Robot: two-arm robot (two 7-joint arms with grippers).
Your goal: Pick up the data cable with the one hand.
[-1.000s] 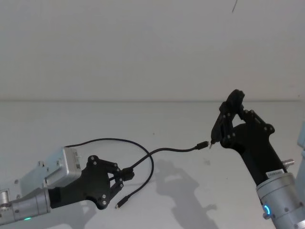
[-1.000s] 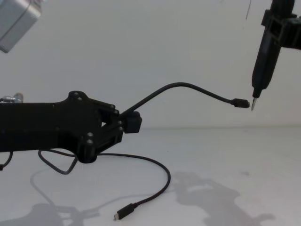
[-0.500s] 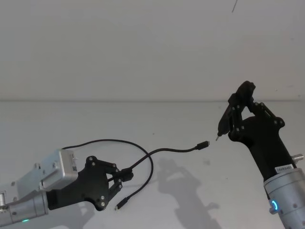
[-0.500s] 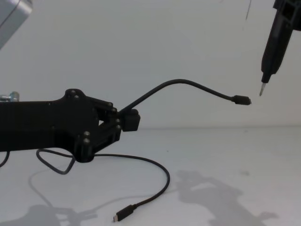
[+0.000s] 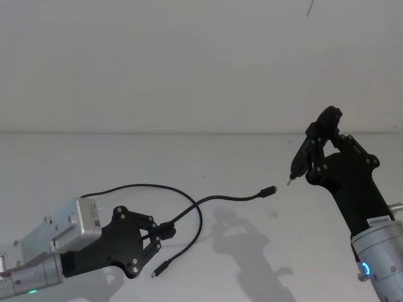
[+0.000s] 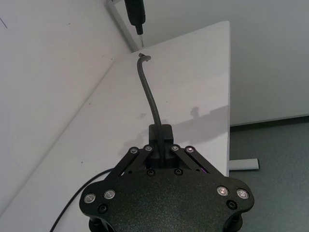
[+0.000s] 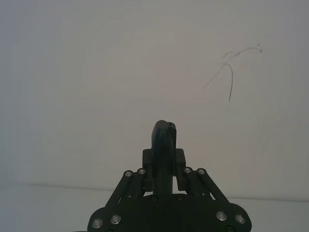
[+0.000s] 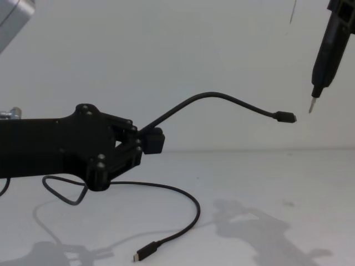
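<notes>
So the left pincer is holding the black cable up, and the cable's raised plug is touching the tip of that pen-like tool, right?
Not quite. The left pincer does hold the data cable, but its raised plug hangs apart from the pen-like tool's tip; the chest view shows the gap.

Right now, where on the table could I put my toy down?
The white table is bare along its far edge by the wall, and in the middle under the long thin black data cable's raised plug. It is crowded near the left hand, where the cable loops and its other plug lies.
</notes>
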